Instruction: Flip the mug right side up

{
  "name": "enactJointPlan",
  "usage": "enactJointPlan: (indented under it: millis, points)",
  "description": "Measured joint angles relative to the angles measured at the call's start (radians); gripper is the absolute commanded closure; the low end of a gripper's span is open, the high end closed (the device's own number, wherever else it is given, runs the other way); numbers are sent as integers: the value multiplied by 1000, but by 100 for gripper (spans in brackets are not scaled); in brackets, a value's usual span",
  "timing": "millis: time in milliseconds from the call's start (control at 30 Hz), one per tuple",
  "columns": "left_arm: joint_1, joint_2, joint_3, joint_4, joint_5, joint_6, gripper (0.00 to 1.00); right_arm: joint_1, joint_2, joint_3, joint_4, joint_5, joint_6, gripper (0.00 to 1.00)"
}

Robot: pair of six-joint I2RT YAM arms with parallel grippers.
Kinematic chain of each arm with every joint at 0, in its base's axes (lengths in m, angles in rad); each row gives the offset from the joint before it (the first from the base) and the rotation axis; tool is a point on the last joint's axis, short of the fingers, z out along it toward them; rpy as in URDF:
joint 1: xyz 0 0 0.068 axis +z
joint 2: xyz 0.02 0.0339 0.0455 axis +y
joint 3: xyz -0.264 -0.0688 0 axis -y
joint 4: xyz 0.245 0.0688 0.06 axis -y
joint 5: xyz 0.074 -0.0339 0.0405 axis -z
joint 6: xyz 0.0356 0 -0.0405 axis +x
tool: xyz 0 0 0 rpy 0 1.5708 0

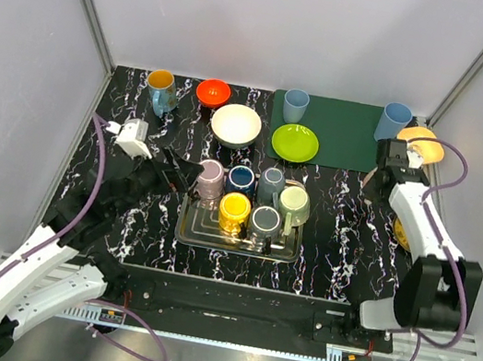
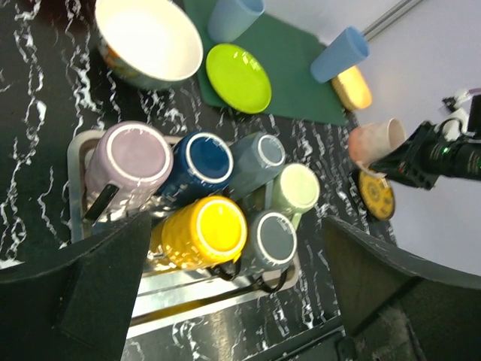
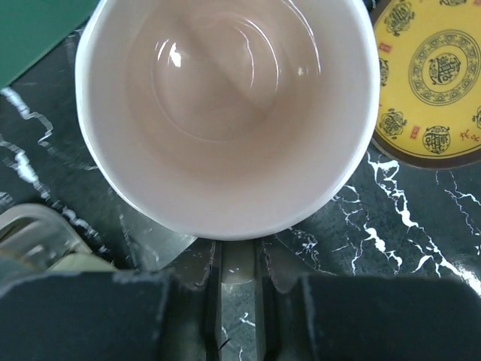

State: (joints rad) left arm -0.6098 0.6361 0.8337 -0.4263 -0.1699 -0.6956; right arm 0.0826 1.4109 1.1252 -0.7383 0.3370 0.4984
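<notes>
A pale pink mug (image 3: pixel 225 113) fills the right wrist view, its mouth facing the camera and its inside empty. My right gripper (image 3: pixel 239 280) is shut on the mug's handle (image 3: pixel 239 259). In the left wrist view the same mug (image 2: pixel 374 141) sits tilted at the right, beside a yellow saucer, with the right gripper (image 2: pixel 418 158) behind it. From above, the right gripper (image 1: pixel 387 173) covers most of the mug. My left gripper (image 1: pixel 183 172) stands open with nothing in it at the left end of the metal tray (image 1: pixel 190 232), its fingers (image 2: pixel 75 301) wide apart.
Several mugs stand upside down on the tray, among them lilac (image 1: pixel 211 175), navy (image 1: pixel 241 178) and yellow (image 1: pixel 234 207). A yellow patterned saucer (image 3: pixel 436 75) lies beside the held mug. Behind are a green mat (image 1: pixel 343 138), lime plate (image 1: pixel 295 142), white bowl (image 1: pixel 235 125), orange bowl (image 1: pixel 212 92) and blue cups (image 1: pixel 393 121).
</notes>
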Motion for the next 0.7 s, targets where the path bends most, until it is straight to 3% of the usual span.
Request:
enactJointPlan:
  millis: [233,533,600,633,700]
  points:
    - [0,-1,-40,-38,0,20,4,-72,180,39,48,23,6,100]
    - [0,4,-60,-45,0,41,3,-79,356,99,109,62,6,100]
    - [0,11,-60,-44,0,43,3,-83,370,113,115,62,7,84]
    - [0,16,-60,-44,0,44,3,-88,373,117,117,62,7,66]
    - [0,27,-60,-44,1,45,2,-97,373,119,117,60,10,48]
